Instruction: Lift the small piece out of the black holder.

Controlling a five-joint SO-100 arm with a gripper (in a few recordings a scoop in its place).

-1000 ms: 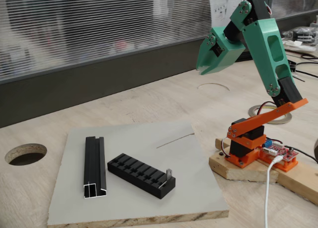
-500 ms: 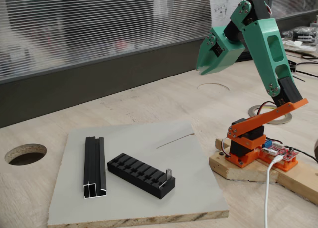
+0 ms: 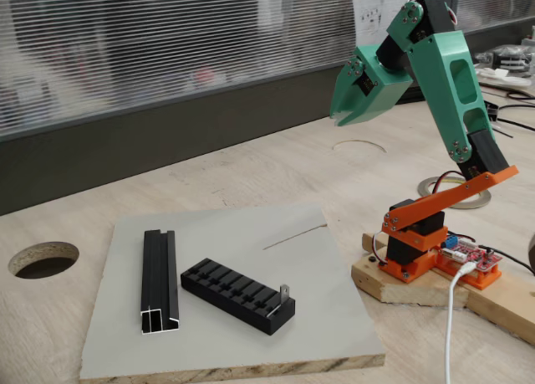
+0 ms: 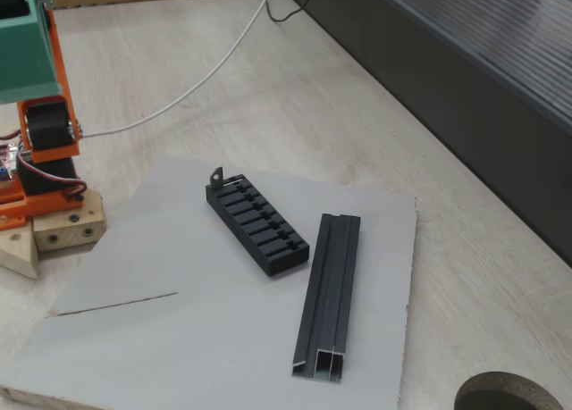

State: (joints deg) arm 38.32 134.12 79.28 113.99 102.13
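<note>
One fixed view from well above the table, medium range, facing the window blinds at 12 o'clock, arm base (image 3: pixel 426 250) at 3 o'clock, other fixed view nearer, steeply downward, both sharing grey board (image 3: pixel 226 317) (image 4: pixel 214 338) and black holder (image 3: pixel 238 294) (image 4: pixel 257 227)

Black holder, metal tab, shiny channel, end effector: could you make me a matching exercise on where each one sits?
Things:
1. small piece
2. black holder
3. glossy channel profile
4. end effector

Places:
A. raised high above the wooden table, off the grey board
B. lying flat on the grey board, slots up
C. standing at one end of the holder
D. lying on the board beside the holder, apart from it

Pairs: 1-C, 2-B, 3-D, 4-A
</note>
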